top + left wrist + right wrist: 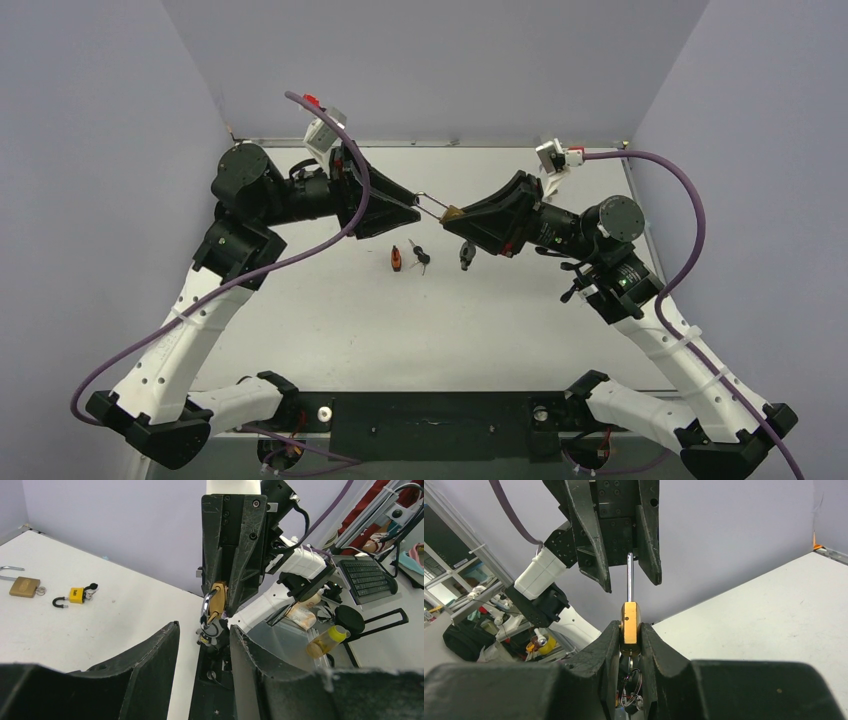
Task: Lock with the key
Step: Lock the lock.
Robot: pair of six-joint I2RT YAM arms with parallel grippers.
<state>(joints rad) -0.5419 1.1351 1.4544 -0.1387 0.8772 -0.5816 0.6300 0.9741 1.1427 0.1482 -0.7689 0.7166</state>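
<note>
2 grippers are met nose to nose in mid-air above the table (330,330), centre of the overhead frame; the brass padlock (630,621) is clamped by its flat sides in the narrow right gripper (629,628), and its shackle (629,575) is pointed straight up the right wrist frame; the left gripper (631,582) is set wide, with 1 finger seen on each side of the shackle and a gap on both, so nothing is held there.

A key bunch (628,687) is seen dangling under the lock body at the bottom of that frame; whether a key is seated in the keyway cannot be told.

Trouble from here, as a judgement: if the left fingers are closed off-centre, the shackle could be levered sideways and the body twisted out of a 2-point grip; if the shackle is pushed at an angle, it may be jammed instead of clicked home; the hanging bunch could be swung or snagged on a finger, and a half-seated key dragged out.

At the far left of the left wrist frame, a second brass padlock (24,586) and a small yellow padlock (76,595) are laid on the table, well apart from the action.

Containers: none is seen on the table; 1 yellowish jar (327,640) is glimpsed off the table at lower right, contents unreadable.
</note>
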